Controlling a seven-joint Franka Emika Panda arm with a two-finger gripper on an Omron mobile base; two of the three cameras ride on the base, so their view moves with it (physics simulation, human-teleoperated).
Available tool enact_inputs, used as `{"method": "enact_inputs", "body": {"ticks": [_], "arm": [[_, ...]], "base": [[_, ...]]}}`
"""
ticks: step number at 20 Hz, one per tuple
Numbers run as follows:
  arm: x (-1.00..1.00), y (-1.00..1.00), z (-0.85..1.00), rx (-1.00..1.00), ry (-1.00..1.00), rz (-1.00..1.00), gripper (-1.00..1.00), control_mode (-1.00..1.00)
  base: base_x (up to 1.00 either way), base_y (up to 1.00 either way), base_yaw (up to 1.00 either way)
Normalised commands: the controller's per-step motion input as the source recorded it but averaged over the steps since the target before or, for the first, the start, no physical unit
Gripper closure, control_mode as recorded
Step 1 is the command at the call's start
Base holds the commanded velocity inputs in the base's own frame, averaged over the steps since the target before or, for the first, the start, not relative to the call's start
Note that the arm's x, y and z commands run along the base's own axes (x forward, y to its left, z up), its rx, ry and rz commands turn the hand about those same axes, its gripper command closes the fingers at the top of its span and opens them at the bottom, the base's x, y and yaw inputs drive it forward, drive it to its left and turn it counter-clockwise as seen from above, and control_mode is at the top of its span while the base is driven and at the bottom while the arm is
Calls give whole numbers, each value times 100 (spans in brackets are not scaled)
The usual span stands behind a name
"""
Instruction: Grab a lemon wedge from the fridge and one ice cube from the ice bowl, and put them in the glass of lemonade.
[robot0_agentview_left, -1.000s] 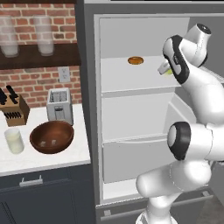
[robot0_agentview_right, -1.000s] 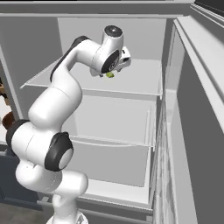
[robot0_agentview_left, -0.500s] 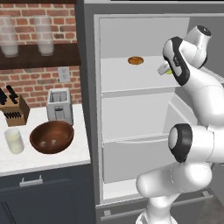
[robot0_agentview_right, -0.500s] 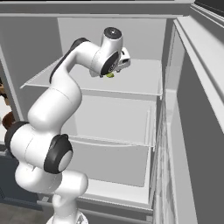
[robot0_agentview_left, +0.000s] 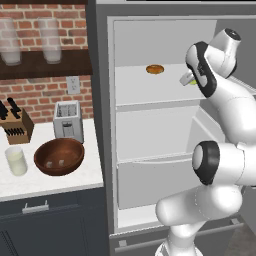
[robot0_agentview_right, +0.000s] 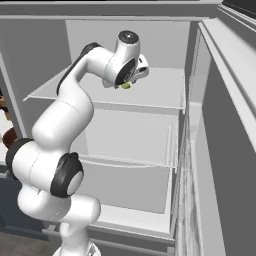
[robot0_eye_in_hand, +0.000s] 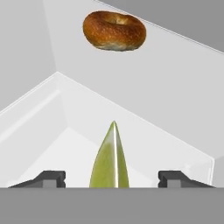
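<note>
A: Three views. Left base first?

B: Fridge (robot0_agentview_left: 100, 125) door open, white shelves inside. Arm reaches in at top-shelf height. Wedge (robot0_agentview_left: 192, 81) is a small yellow-green sliver at the right end of that shelf, right at the gripper (robot0_agentview_left: 189, 79). Bagel (robot0_agentview_left: 155, 69) sits on the same shelf, further left and well apart from the wedge. On the counter left of the fridge: wood bowl (robot0_agentview_left: 59, 156), lemonade (robot0_agentview_left: 16, 161) just beside it, toaster (robot0_agentview_left: 68, 120) behind, knife block (robot0_agentview_left: 13, 126) at the wall. Two frosted glasses (robot0_agentview_left: 30, 40) on the wall shelf above.

A: Right base?

B: Same pose from the other side. Gripper (robot0_agentview_right: 128, 84) is over the top shelf, wedge (robot0_agentview_right: 126, 85) shows as a small green-yellow spot under the hand. Can't tell contact from here.

A: Hand view?

B: Wedge (robot0_eye_in_hand: 110, 159) dead centre between the two fingertips (robot0_eye_in_hand: 51, 178), pointed end up, pale ridge running down its middle, green-yellow skin either side. Clear gaps from it to both tips, so the jaws stand spread, straddling it, not pinching it. Gripper (robot0_eye_in_hand: 114, 179) is low over the white shelf floor. Bagel (robot0_eye_in_hand: 114, 30) further back, brown, ring-shaped, near the fridge's back wall.

A: Wedge in hand?

B: No. On the shelf, between open fingers.
</note>
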Motion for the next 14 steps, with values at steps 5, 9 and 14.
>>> {"method": "enact_inputs", "body": {"ticks": [5,9,14], "arm": [[0,3,0,0,4,0,100,-100],[0,5,-1,0,7,0,100,-100],[-12,0,-2,0,5,0,100,-100]], "base": [[0,0,0],[0,0,0],[0,0,0]]}}
